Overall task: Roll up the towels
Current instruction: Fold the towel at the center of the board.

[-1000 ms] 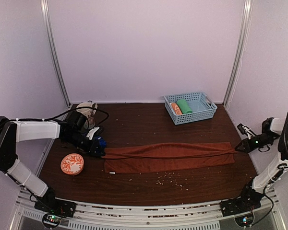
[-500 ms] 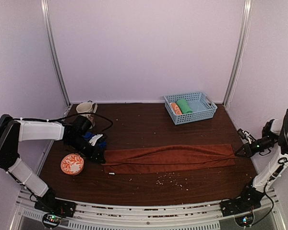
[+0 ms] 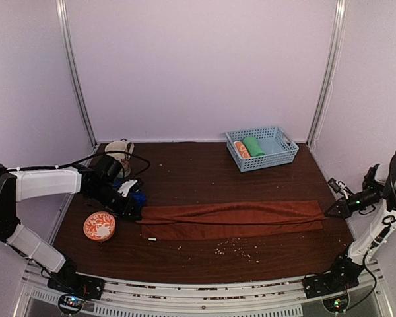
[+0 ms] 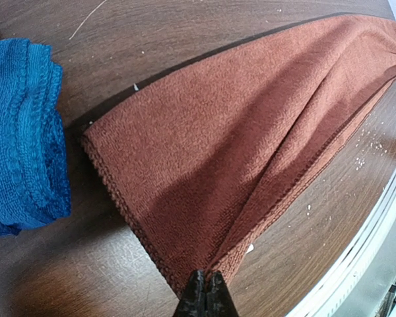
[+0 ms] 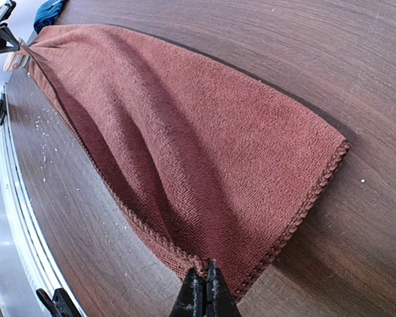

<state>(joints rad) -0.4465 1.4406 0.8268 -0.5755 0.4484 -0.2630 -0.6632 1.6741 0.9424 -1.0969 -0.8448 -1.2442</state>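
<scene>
Moved slightly nearer since a second ago, right hand (image 3: 329, 212) pinching the right-end corner of the rust-brown towel (image 3: 231, 219), left hand (image 3: 140, 212) pressed together on its left-end corner, both arms reaching low, towel stretched lengthwise across the counter (image 3: 198, 172), royal blue towel (image 3: 137, 197) bunched just beside the left hand.

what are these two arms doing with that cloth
The two arms are holding the rust-brown towel stretched along the table: the left gripper is shut on a corner at one end, the right gripper on a corner at the other. The blue towel lies bunched beside the left end. Neither towel is rolled yet.
</scene>
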